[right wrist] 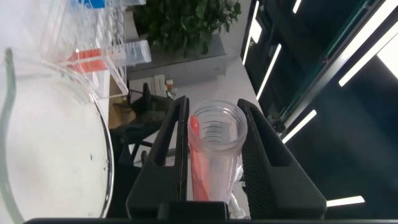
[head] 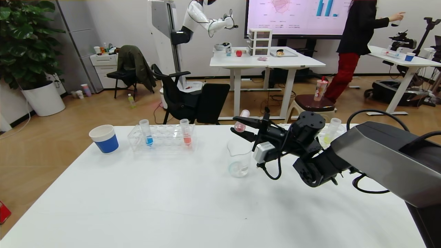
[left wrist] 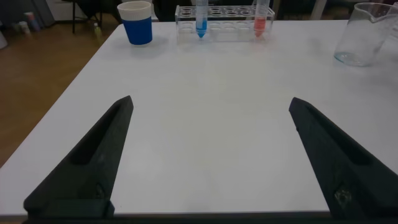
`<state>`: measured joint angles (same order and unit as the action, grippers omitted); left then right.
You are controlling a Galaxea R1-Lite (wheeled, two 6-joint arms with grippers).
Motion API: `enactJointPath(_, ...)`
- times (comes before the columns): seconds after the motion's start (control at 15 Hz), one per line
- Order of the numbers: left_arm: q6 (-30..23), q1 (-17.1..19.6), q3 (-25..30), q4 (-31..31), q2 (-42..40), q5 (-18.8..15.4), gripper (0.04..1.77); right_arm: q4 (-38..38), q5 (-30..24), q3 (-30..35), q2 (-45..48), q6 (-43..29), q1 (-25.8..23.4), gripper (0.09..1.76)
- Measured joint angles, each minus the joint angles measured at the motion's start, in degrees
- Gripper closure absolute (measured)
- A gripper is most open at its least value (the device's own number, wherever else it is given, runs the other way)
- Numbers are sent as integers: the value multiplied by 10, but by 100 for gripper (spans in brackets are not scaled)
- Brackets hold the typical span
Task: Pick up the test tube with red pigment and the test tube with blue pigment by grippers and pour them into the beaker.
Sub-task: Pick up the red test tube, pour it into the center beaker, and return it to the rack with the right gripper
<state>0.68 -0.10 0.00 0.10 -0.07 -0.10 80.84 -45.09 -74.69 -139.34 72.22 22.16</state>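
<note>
the right gripper clamps the slim clear tube of pale red liquid, tilted above the clear glass beaker. pouring hasn't started yet; next, tip it further. the left gripper hangs open, idle.

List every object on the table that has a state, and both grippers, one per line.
right gripper: shut on the red pigment tube, above the beaker
red pigment tube: held, tilted
beaker: upright on the table, nearly empty
blue pigment tube: upright in the rack
coral-red tube: upright in the rack
rack: standing on the table
paper cup: upright
left gripper: open, low over the table
</note>
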Motion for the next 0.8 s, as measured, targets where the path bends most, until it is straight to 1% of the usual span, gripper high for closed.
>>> enactJointPath(0.27,0,0,0,0,0,0,6,-5,-1,-14,-8,25,-3,133)
enactJointPath(0.8,0,0,0,0,0,0,6,-5,-14,-12,-14,75,-18,133)
